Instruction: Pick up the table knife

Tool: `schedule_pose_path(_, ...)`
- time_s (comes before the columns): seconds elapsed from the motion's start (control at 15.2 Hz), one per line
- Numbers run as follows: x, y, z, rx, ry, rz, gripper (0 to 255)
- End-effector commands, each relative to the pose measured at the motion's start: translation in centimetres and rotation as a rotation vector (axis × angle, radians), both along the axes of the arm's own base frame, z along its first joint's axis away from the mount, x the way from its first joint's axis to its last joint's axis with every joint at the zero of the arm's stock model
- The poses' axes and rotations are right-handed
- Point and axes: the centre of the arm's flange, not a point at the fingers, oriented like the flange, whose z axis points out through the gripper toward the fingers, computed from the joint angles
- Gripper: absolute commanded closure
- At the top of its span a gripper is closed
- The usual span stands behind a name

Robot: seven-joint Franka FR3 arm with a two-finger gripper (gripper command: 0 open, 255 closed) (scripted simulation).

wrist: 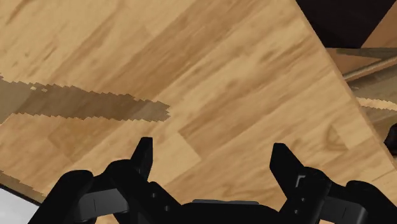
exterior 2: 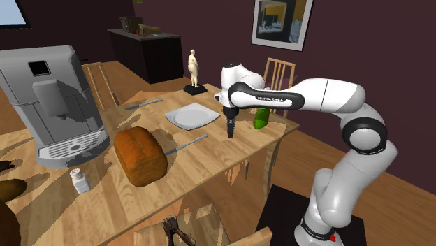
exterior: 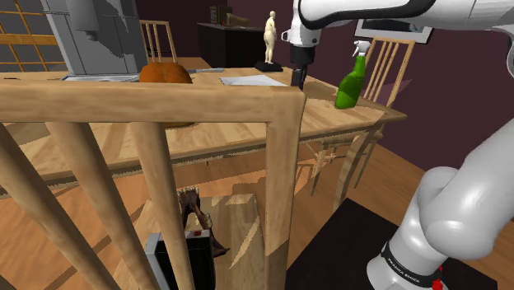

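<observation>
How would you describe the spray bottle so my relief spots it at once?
Start at the long wooden table and go to its end nearest the arm, by the pale chair. There stands the bottle, past the plate: the table's one green thing, with a white trigger head.

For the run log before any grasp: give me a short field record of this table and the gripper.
gripper: open, empty, above bare wood of the table
knife by plate: flat on the table, untouched
knife by loaf: flat on the table, untouched
which is the table knife: cannot tell
others: white plate, bread loaf, coffee machine, shaker, figurine, green spray bottle
task state: nothing picked up yet
</observation>
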Motion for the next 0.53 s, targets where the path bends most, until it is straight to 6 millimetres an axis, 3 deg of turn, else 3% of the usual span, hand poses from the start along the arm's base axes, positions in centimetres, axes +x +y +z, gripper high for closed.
schedule_pose_path(0.0,2.4,0.9,-0.3,-0.008,0.015,0.098,0)
schedule_pose_path(0.46,11.0,5.3,-0.3,-0.032,0.066,0.417,0)
